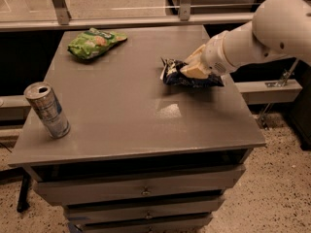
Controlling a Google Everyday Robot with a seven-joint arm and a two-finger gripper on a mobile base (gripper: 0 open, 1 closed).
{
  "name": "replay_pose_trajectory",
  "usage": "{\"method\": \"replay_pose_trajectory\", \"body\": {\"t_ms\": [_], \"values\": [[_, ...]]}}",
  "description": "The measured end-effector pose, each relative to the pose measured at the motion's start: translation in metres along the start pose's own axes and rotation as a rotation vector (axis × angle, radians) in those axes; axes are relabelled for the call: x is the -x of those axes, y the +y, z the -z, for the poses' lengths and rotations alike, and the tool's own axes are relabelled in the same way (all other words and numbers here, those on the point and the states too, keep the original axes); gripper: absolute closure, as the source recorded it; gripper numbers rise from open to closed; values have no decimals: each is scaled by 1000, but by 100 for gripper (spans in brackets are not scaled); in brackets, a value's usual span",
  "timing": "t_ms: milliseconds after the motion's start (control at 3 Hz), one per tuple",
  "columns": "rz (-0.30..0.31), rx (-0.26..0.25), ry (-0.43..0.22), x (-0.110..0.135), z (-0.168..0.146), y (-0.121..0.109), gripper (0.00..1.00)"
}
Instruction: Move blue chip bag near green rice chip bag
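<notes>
The blue chip bag (pixel 173 74) lies on the right part of the grey table (pixel 146 125), dark navy with white lettering. My gripper (pixel 195 68), cream-coloured at the end of the white arm (pixel 252 40), comes in from the right and grips the bag between its fingers, covering its middle. The green rice chip bag (pixel 95 42) lies at the far left of the table, well apart from the blue bag.
A silver-blue drink can (pixel 47 109) stands upright near the table's front left edge. The table is a cabinet with drawers (pixel 146 192) below. A glass rail (pixel 121 19) runs behind the table. Floor lies to the right.
</notes>
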State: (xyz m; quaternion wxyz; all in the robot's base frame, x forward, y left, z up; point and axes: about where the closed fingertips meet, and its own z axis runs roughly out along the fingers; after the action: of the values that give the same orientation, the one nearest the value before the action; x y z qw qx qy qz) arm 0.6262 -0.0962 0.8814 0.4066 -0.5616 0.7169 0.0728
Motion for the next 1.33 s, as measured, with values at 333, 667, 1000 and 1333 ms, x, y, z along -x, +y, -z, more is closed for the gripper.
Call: {"method": "replay_pose_trajectory", "body": {"t_ms": [333, 667, 1000, 1333], "values": [[-8, -35, -32, 13, 15, -5, 100], [-36, -80, -29, 17, 56, -13, 100], [-35, -82, -27, 18, 59, -13, 100], [6, -91, -66, 34, 51, -14, 100]]}}
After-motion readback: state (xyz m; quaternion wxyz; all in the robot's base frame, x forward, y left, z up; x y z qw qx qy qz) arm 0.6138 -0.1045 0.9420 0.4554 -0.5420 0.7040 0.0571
